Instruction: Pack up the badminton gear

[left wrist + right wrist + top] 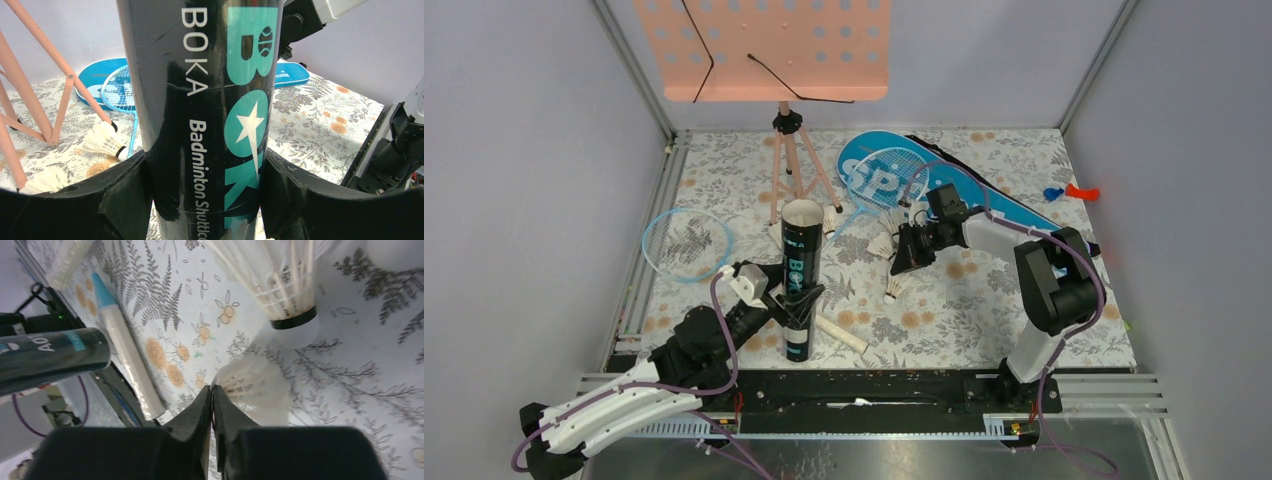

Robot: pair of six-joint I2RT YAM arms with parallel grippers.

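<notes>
My left gripper (796,305) (205,190) is shut on the black lettered tube (799,270) (210,100), held upright with its open mouth up. My right gripper (902,258) (212,387) is shut, its tips pinching the feather edge of a white shuttlecock (255,385). Other shuttlecocks (892,220) (285,290) lie close by on the floral cloth. One light-blue racket (686,242) lies at the left. Another racket (894,175) rests on the blue bag (984,195). A pale racket handle (839,332) (127,355) lies beside the tube's base.
The peach music stand (764,45) on its tripod (789,165) stands at the back, just behind the tube. Small red and blue objects (1069,190) lie at the far right. Metal frame rails run along the table's near and left edges.
</notes>
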